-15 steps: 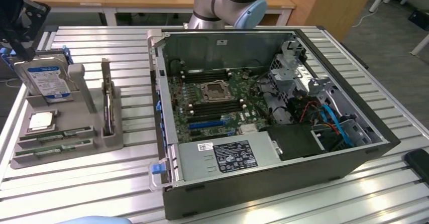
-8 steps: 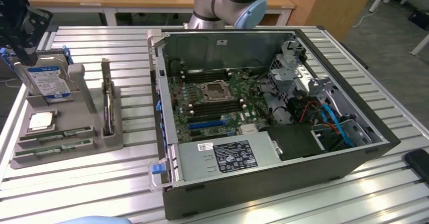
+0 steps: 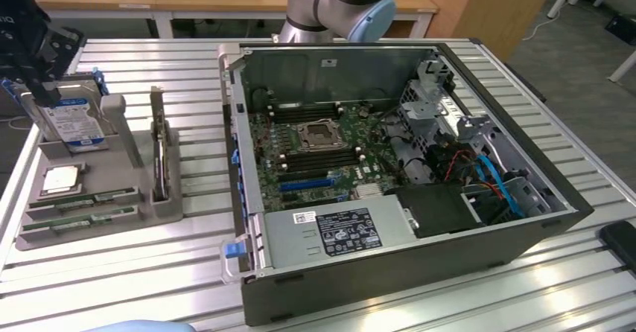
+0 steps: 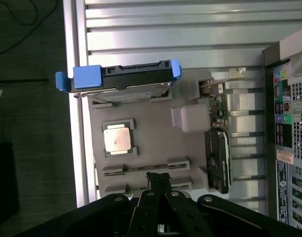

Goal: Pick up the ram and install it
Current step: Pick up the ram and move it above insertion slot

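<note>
Hanging at the exterior view's left over the tabletop (image 3: 119,272), the claw (image 3: 46,94) is closed on nothing, near the hard drive (image 3: 74,120). Both ram sticks (image 3: 83,198) lie in the grey holder (image 3: 169,213), just beside the processor chip (image 3: 62,177). From the wrist, the shut claw (image 4: 158,177) hovers over the ram sticks (image 4: 141,168), apart from the processor chip (image 4: 116,139).

Open computer case (image 3: 328,68) beside grey holder (image 4: 151,143) with hard drive (image 3: 74,120), processor chip (image 3: 62,177)
</note>
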Tool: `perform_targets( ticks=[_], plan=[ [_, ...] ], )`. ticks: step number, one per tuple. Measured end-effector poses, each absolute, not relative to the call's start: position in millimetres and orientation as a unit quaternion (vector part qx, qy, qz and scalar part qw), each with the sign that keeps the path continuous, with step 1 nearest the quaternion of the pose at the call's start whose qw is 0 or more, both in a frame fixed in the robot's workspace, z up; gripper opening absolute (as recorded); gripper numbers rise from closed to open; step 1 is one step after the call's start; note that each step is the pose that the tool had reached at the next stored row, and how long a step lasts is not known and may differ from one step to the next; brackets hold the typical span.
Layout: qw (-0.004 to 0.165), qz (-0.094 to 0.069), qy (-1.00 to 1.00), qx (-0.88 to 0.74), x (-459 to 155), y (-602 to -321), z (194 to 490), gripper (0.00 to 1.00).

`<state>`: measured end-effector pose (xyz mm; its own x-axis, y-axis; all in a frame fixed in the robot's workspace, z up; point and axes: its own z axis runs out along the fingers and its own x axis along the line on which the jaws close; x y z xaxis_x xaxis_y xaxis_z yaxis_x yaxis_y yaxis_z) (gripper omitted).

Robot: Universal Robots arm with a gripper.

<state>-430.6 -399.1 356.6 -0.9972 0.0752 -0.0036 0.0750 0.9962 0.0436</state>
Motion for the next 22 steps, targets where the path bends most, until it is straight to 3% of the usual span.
perform_targets(
  ticks=[22],
  plan=[
    [0.001,0.022,0.999,0.038,-430.6,-400.1,316.5,0.10]
  ],
)
